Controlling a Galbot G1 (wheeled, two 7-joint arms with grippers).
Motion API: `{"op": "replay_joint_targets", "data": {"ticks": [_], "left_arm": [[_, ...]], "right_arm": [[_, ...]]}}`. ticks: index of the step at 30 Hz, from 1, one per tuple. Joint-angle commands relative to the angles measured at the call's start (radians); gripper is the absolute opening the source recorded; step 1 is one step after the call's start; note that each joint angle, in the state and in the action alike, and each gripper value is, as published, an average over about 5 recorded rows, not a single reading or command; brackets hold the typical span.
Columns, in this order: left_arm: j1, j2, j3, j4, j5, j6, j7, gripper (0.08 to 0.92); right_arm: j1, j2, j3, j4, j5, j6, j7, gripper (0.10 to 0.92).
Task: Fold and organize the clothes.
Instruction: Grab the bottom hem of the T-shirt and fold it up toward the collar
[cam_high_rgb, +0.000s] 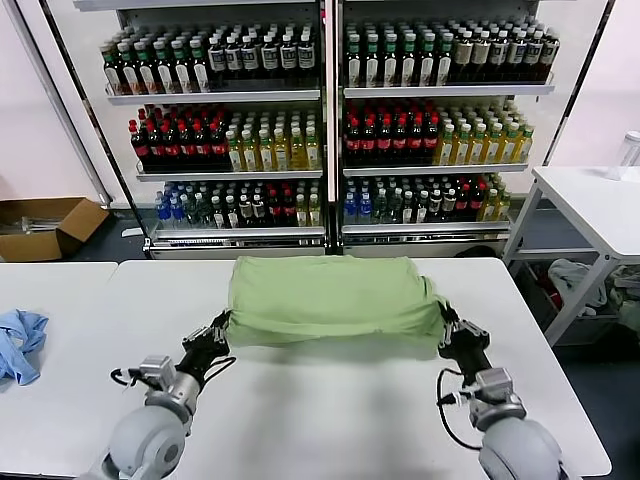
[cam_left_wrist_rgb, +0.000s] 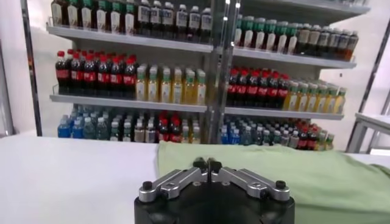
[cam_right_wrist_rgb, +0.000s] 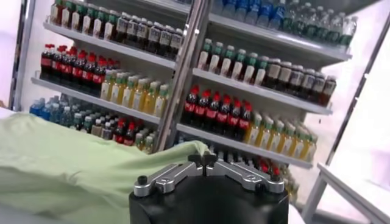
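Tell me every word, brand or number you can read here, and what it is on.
No text can be read in any view.
Bottles on the shelves: labels too small and blurred to read.
Shirt: plain green side showing, no print visible.
Cardboard box: no writing visible.
Blue cloth: no writing visible.

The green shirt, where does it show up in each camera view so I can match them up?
Head view: the green shirt lies mid-table, held at its near corners by the left gripper and right gripper.
Left wrist view: it spreads across the table beyond the shut jaws.
Right wrist view: it drapes past the shut jaws.
Shared landmark: the drinks shelves behind.
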Motion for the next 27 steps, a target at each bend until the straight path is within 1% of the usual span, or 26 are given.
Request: {"op": "replay_joint_targets", "data": {"ticks": [1,6,13,21,24,26,27], "left_arm": [[-0.219,-0.007,0.099,0.215,0.029,0.024,-0.003,0.083],[-0.256,-0.015,0.117,0.279,0.057,0.019,0.011,0.083],[-0.284,-0.02,0.143,0.333,0.095,0.022,0.035,0.084],[-0.278,-0.014,0.143,0.342,0.127,0.025,0.05,0.085],[-0.269,-0.012,0.142,0.337,0.144,0.036,0.056,0.087],[-0.261,-0.01,0.143,0.335,0.158,0.041,0.059,0.099],[-0.257,-0.009,0.143,0.333,0.162,0.042,0.059,0.117]], "right_arm": [[0.24,0.019,-0.118,-0.213,-0.035,0.021,-0.03,0.106],[0.312,0.048,-0.176,-0.321,-0.044,0.041,-0.046,0.106],[0.351,0.07,-0.238,-0.416,-0.04,0.038,-0.055,0.106],[0.342,0.084,-0.247,-0.427,-0.034,0.027,-0.05,0.107],[0.332,0.08,-0.245,-0.412,-0.014,-0.006,-0.051,0.143],[0.324,0.074,-0.243,-0.4,0.001,-0.025,-0.055,0.194],[0.32,0.073,-0.241,-0.394,0.007,-0.034,-0.056,0.22]]}}
